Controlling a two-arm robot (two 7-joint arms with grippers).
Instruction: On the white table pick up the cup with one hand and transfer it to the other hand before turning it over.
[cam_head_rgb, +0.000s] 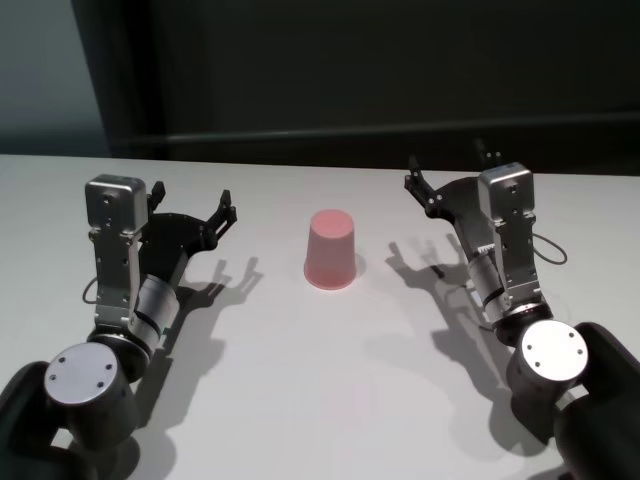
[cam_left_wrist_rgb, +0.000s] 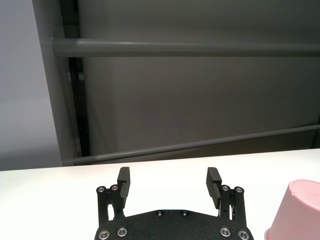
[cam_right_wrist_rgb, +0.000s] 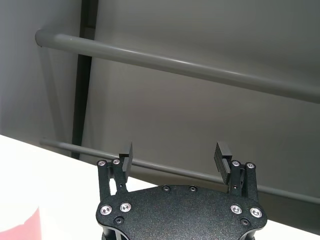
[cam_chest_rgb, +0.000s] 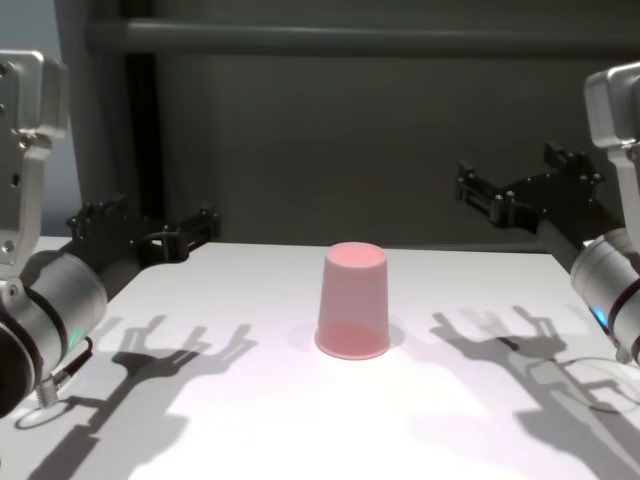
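The pink cup (cam_head_rgb: 330, 250) stands upside down on the white table (cam_head_rgb: 300, 400), narrow base up and wide rim down. It also shows in the chest view as the cup (cam_chest_rgb: 352, 300), and at the frame edge of each wrist view: cup (cam_left_wrist_rgb: 295, 210), cup (cam_right_wrist_rgb: 20, 227). My left gripper (cam_head_rgb: 192, 197) hovers open to the cup's left, clear of it. My right gripper (cam_head_rgb: 447, 165) is open to the cup's right and slightly farther back. Neither holds anything: the left gripper (cam_left_wrist_rgb: 169, 175) and the right gripper (cam_right_wrist_rgb: 175, 152) both have nothing between their fingers.
Behind the table's far edge is a dark wall with horizontal grey rails (cam_left_wrist_rgb: 190, 48). Shadows of both grippers fall on the table (cam_chest_rgb: 250, 420) on either side of the cup.
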